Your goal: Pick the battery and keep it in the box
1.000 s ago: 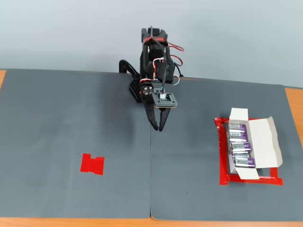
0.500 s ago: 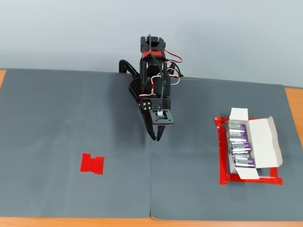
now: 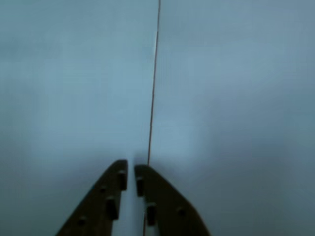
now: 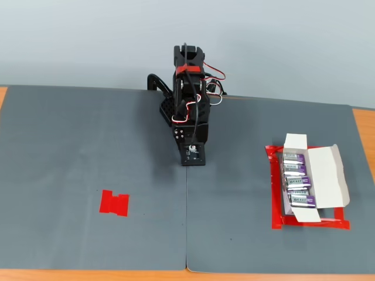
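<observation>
The white box (image 4: 328, 175) lies open at the right of the fixed view, inside a red tape frame (image 4: 274, 202). Several purple batteries (image 4: 296, 170) lie in a row in it. No loose battery shows on the mat. The arm (image 4: 188, 99) is folded down near its base at the back centre, far left of the box. Its wrist module (image 4: 193, 153) points at the mat and hides the fingertips. In the wrist view my gripper (image 3: 131, 166) is shut, with only a sliver of gap and nothing in it, close above the grey mat.
A flat red tape patch (image 4: 114, 202) sits on the left mat. Two grey mats meet at a seam (image 4: 187, 222), which runs just right of the fingertips as the seam (image 3: 152, 88) in the wrist view. Orange table edge (image 4: 363, 126) shows at the right.
The gripper has swung down and back toward the arm's base. Its fingers, visible earlier above the mat, are now tucked under the wrist. Box and batteries have not moved.
</observation>
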